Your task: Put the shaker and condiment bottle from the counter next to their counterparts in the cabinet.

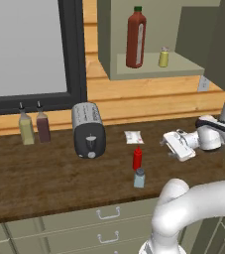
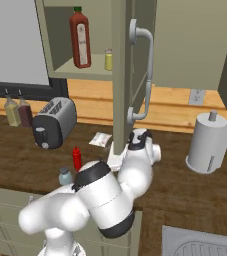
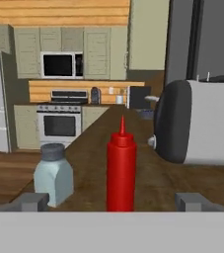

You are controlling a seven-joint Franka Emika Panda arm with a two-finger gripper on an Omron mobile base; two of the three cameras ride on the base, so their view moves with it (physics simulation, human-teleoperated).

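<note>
Hand view, condiment bottle [image 3: 121, 170] centred, shaker [image 3: 54, 175] left, toaster [image 3: 197, 123] right

**Right base view: bottle and shaker on counter, cabinet open**

Landmark was the toaster [image 2: 54, 129]. The condiment bottle [image 2: 77, 158] stood upright just front-right of it, the shaker [image 2: 64, 176] nearer the counter [image 2: 195, 195] edge beside the bottle. Arm [image 2: 102, 197] blocked the gripper. Above the toaster, the cabinet [image 2: 118, 60] shelf held the tall dark-red bottle [image 2: 80, 39] and yellow shaker [image 2: 108, 60]. Paper towel roll [image 2: 208, 143] stood far right.
</note>
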